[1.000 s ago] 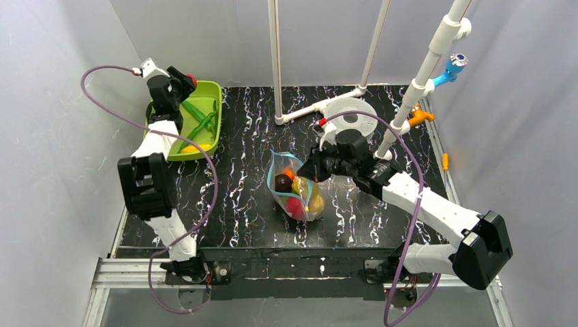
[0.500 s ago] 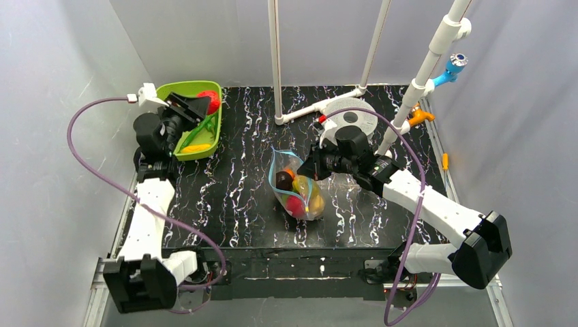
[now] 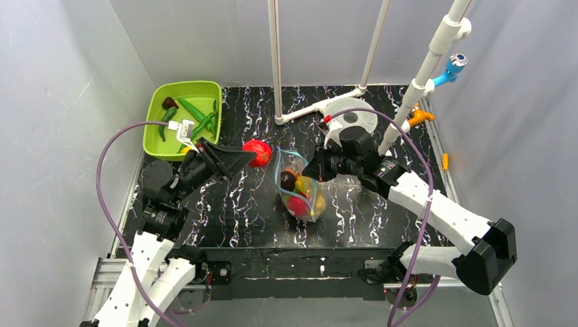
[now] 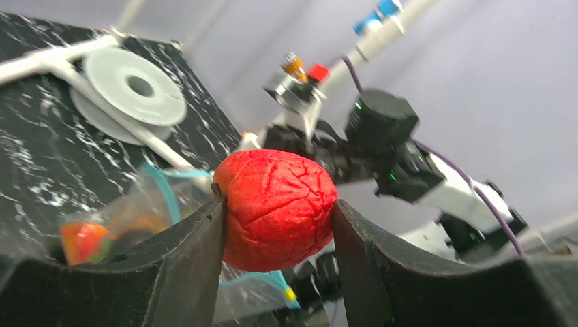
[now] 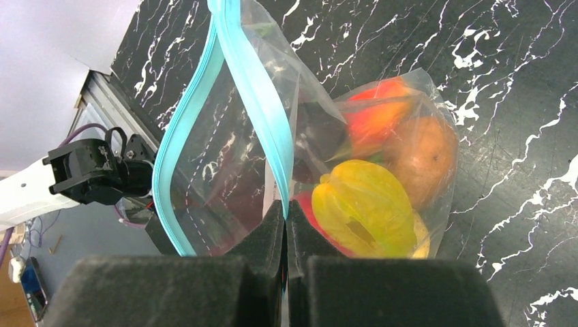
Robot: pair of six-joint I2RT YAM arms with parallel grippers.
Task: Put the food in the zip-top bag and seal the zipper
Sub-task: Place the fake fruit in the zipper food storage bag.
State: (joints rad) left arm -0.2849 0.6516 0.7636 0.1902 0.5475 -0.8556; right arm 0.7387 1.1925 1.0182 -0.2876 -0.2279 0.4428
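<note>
The clear zip-top bag (image 3: 300, 189) lies mid-table, its mouth held open, with several pieces of food inside: a yellow pepper (image 5: 364, 208), red and orange fruit (image 5: 409, 146). Its light-blue zipper (image 5: 255, 88) runs up from my right gripper (image 5: 286, 218), which is shut on one lip of the mouth; that gripper (image 3: 310, 170) sits at the bag's right side. My left gripper (image 4: 278, 225) is shut on a wrinkled red fruit (image 4: 276, 208), held above the table just left of the bag's mouth; the fruit (image 3: 257, 152) also shows from above.
A lime-green tray (image 3: 204, 92) at the back left holds green beans, a dark piece and other food. White pipe stands (image 3: 275, 61) and a round white base (image 3: 351, 116) rise behind the bag. Grey walls close in the left and right sides.
My left arm has swung from the green tray toward the bag, carrying the red fruit to just beside the bag's mouth. My right gripper keeps its hold on the zipper lip.
</note>
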